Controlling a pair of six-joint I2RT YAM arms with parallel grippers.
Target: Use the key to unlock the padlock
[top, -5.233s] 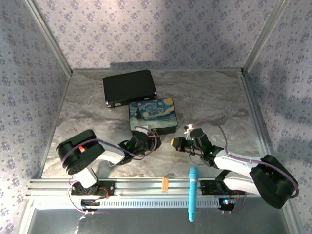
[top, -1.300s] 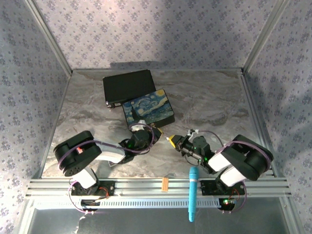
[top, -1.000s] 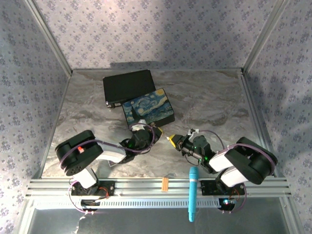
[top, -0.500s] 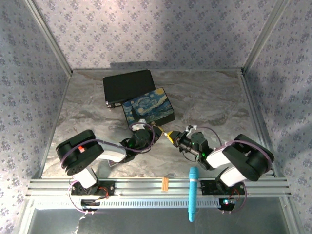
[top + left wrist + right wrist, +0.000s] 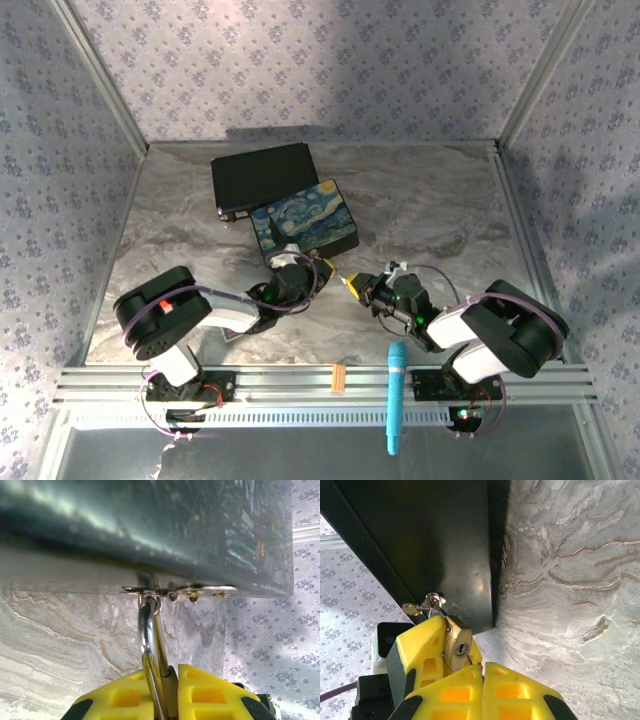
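Observation:
The small brass padlock (image 5: pixel 456 641) hangs by its silver shackle (image 5: pixel 147 630) from the metal clasp (image 5: pixel 180 591) on the front of the Starry-Night box (image 5: pixel 305 220). My left gripper (image 5: pixel 172 674) is shut on the padlock body, yellow fingers (image 5: pixel 422 640) on both sides, with the keyhole (image 5: pixel 461 650) facing my right wrist camera. My right gripper (image 5: pixel 482 667) is shut on the key. Only the key's thin blade tip (image 5: pixel 470 659) sticks out, just below the keyhole and outside it. Seen from above, the left gripper (image 5: pixel 320 268) and the right gripper (image 5: pixel 352 283) nearly meet in front of the box.
A black case (image 5: pixel 262 178) lies behind the box, touching it. A teal tool (image 5: pixel 396 395) and a small orange block (image 5: pixel 338 377) rest on the front rail. Bare marble table (image 5: pixel 440 210) lies to the right; patterned walls close in three sides.
Half a second ago my right gripper was pushed closer to the padlock; it has drawn back slightly down and right. The left gripper, padlock and box have stayed put since then.

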